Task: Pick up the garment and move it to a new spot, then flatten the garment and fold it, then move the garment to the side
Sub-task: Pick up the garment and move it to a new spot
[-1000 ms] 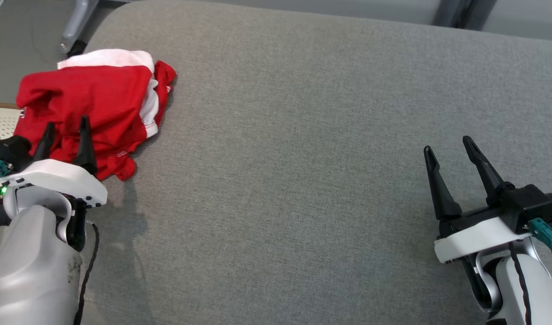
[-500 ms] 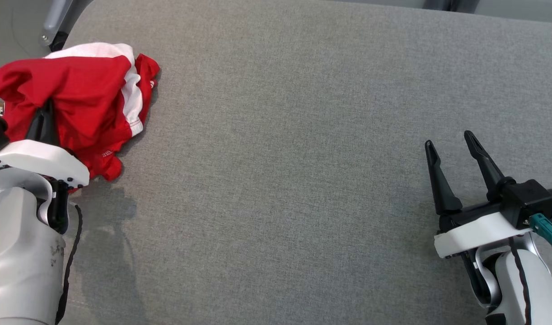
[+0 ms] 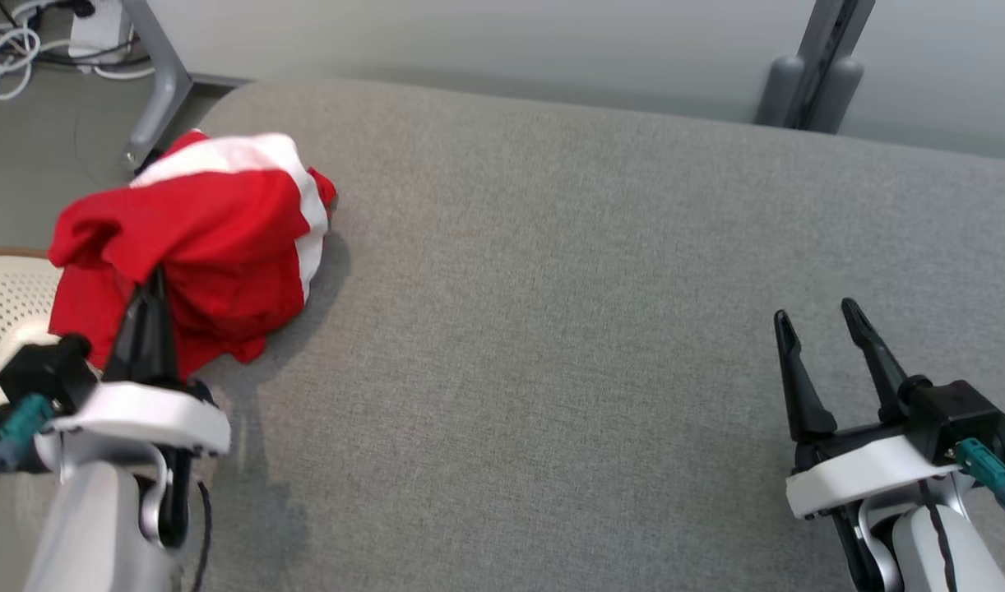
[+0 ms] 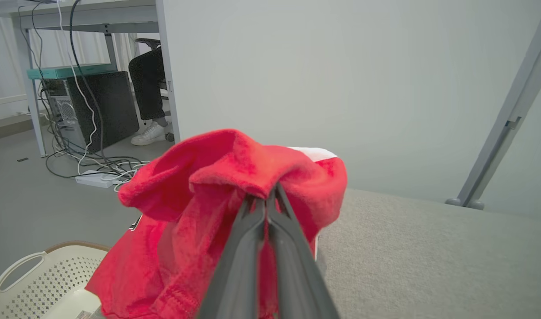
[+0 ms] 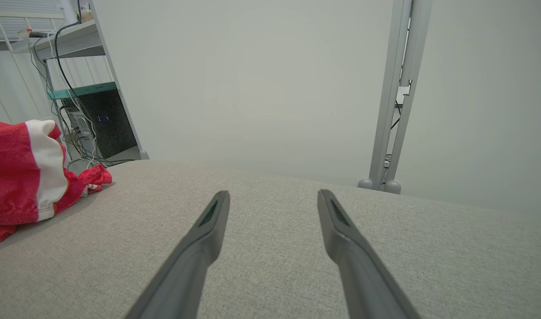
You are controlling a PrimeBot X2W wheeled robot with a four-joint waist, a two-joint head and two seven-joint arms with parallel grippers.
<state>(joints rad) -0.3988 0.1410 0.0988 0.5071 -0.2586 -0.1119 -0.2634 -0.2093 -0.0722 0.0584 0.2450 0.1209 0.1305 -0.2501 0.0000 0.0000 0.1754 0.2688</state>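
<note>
The garment [image 3: 206,247] is a red piece with a white band, bunched up at the far left of the grey padded table [image 3: 568,312]. My left gripper [image 3: 151,284] is shut on a fold of its red cloth, which rises into a peak at the fingertips while the rest hangs down to the table. In the left wrist view the two fingers meet on the garment [image 4: 235,177], pinching that fold at my left gripper [image 4: 268,195]. Near the table's right front, my right gripper [image 3: 815,325] stands open and holds nothing. The garment [image 5: 27,173] lies far left of my right gripper [image 5: 274,197].
A pale perforated basket [image 3: 1,304] stands off the table's left edge, seen in the left wrist view as the basket [image 4: 31,283]. Beyond the table are a grey metal post [image 3: 807,74], a desk leg [image 3: 153,82], cables, a computer tower [image 4: 93,110] and a seated person's legs [image 4: 148,97].
My left gripper has shut on the garment's red cloth and drawn it up into a peak. The head camera has tilted up, showing the table's far edge. The right gripper stays open.
</note>
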